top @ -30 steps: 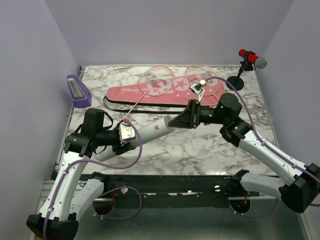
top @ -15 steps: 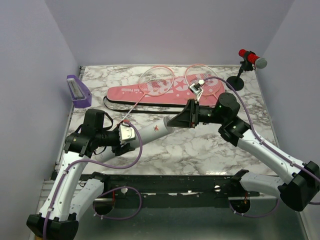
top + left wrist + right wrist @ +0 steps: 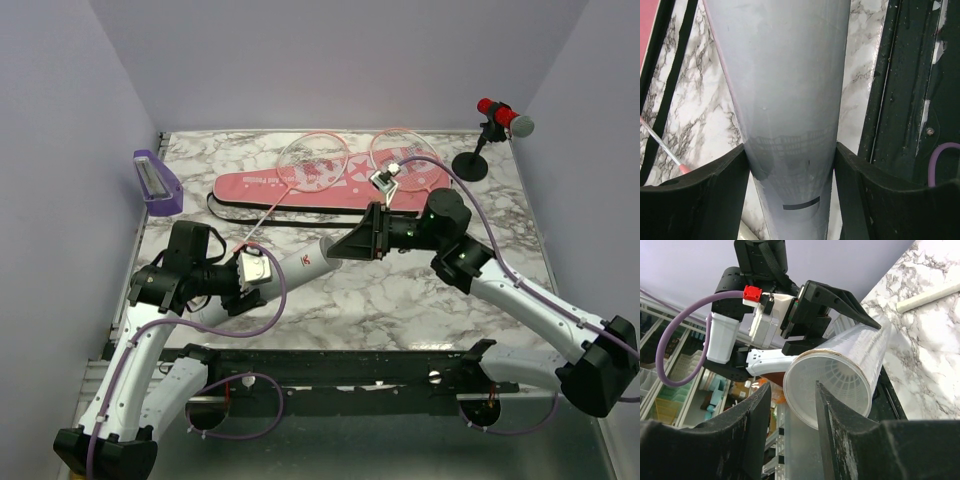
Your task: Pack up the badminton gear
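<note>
My left gripper (image 3: 250, 272) (image 3: 790, 165) is shut on the long white tube (image 3: 300, 262) (image 3: 785, 75) and holds it slanted above the table. The tube's open end faces my right gripper (image 3: 352, 243) (image 3: 792, 390). That gripper is open, with one finger inside the tube's mouth (image 3: 827, 390) and one outside. The white lattice skirt of the shuttlecock (image 3: 837, 375) shows inside the tube. Two pink-framed rackets (image 3: 313, 160) (image 3: 405, 158) lie with their heads on the pink racket bag (image 3: 330, 187). A white racket handle (image 3: 927, 297) lies on the marble.
A purple box (image 3: 155, 182) stands at the table's left edge. A red-and-grey microphone on a black stand (image 3: 492, 125) is at the far right. The bag's black strap (image 3: 235, 217) runs along its near side. A dark rail (image 3: 330, 365) borders the near edge.
My right gripper has moved left, closer onto the tube's open end. The left gripper has hardly moved, but the tube's open end has shifted slightly left and down.
</note>
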Tool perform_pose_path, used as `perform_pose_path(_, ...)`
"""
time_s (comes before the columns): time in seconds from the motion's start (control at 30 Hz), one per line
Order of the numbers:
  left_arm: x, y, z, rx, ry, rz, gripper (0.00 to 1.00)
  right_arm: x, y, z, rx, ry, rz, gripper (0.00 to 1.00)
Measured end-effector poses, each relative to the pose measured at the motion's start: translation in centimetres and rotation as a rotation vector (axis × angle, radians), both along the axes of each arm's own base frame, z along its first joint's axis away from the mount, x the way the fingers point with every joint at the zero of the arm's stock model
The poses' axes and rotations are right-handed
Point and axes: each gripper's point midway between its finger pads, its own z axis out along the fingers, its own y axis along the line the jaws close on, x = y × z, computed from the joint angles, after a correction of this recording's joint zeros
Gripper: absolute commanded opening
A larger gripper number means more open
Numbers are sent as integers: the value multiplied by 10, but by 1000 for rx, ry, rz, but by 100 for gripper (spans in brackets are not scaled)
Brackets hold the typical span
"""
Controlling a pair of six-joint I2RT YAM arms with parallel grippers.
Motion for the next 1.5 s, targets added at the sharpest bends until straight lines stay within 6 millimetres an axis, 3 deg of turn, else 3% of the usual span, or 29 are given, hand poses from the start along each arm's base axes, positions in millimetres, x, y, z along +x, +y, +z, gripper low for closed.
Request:
perform_pose_path(0.37, -3, 4, -6, 24, 21, 10, 69, 3, 6, -3, -32, -11, -16, 50)
perform_pose_path(0.63, 1, 0, 0, 3, -17, -7, 69, 12, 11, 18, -49, -58, -43, 50)
perform_pose_path(1.07, -1, 1, -2, 5, -13, -6, 69, 11, 13, 14, -55, -48, -40, 50)
perform_pose_path(1.5, -6, 7, -13, 43, 29, 10, 69, 5, 29, 6, -86, -59, -52, 49)
